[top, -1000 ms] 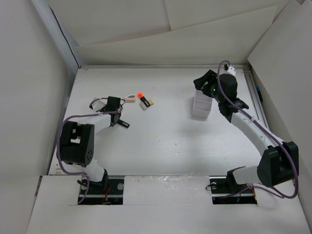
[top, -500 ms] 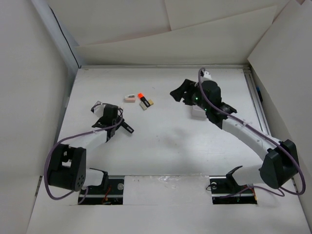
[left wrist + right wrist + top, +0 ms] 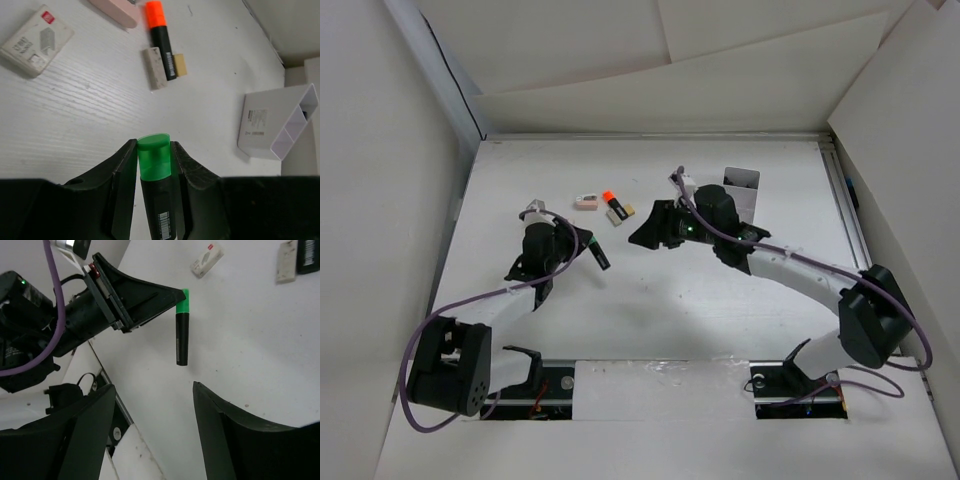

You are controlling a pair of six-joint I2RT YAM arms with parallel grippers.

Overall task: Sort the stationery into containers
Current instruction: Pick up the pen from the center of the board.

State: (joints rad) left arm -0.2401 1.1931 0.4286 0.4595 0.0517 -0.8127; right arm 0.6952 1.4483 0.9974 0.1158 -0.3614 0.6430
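Left pincer [image 3: 154,146] is clamped on a green-capped marker [image 3: 156,172]. Ahead of it on the counter [image 3: 90,115] lies an orange-capped marker [image 3: 162,42]. The white box [image 3: 272,125] sits ahead-right. Right pincer [image 3: 152,390] gapes wide, empty.

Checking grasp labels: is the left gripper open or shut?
Shut: the left gripper clamps the green-capped marker from both sides.
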